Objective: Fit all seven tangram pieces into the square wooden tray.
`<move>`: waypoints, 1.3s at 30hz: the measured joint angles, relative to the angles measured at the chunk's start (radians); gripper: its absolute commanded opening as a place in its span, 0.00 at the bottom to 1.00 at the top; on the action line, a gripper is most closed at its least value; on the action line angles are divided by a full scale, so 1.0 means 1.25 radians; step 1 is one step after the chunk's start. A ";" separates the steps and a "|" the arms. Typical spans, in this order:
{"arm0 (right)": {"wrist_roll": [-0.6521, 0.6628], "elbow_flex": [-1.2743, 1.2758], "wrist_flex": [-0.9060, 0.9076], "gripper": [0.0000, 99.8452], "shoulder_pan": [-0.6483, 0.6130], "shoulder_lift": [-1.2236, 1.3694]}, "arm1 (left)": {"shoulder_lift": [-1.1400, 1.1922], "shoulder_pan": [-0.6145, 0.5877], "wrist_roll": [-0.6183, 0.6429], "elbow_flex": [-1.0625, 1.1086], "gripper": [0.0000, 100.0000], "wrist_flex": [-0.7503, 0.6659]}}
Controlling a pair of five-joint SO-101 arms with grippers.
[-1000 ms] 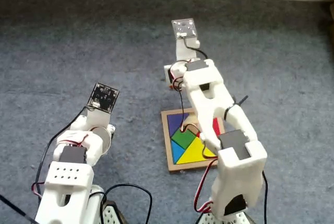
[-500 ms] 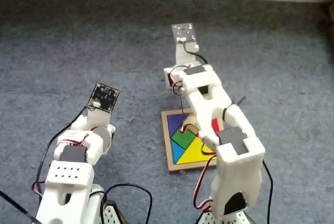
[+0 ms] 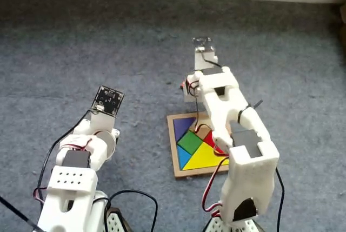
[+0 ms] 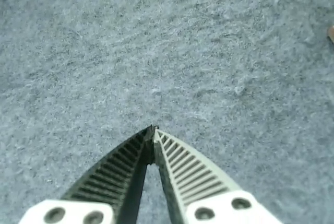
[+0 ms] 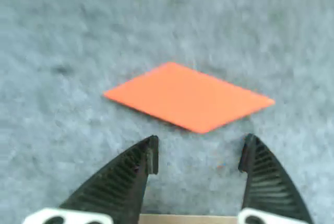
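While right gripper (image 5: pixel 199 153) hangs w/ fingers spread wide, empty, orange parallelogram piece (image 5: pixel 188 96) lies flat on grey carpet (image 5: pixel 62 25) just ahead of tips, not touching. Square wooden tray (image 3: pixel 173 148) under right arm (image 3: pixel 227 113); green piece (image 3: pixel 189 143), yellow piece (image 3: pixel 204 156) inside. Left gripper (image 4: pixel 153 134) approx. 9 o'clock of tray, fingers pressed together, holding nothing.

The right arm (image 3: pixel 224 107) stretches out toward 12 o'clock with the right gripper (image 5: pixel 201 148) open wide (a big gap between its tips), while the left arm (image 3: pixel 81 156) sits folded at 8 o'clock with the left gripper (image 4: pixel 153 131) closed tight.
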 measured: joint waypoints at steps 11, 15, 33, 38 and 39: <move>0.205 -0.023 0.204 0.26 0.054 -0.091 | -0.001 0.000 0.000 0.000 0.01 0.000; 0.334 -0.023 0.206 0.26 0.052 -0.149 | -0.001 0.000 0.000 0.000 0.01 0.000; 0.711 -0.023 0.092 0.26 -0.004 -0.066 | -0.001 0.000 0.000 0.000 0.01 0.000; 0.711 -0.026 0.007 0.25 -0.007 0.010 | -0.001 0.000 0.000 0.000 0.01 0.000; 0.711 -0.028 0.002 0.25 -0.009 0.020 | -0.001 0.000 0.000 0.000 0.01 0.000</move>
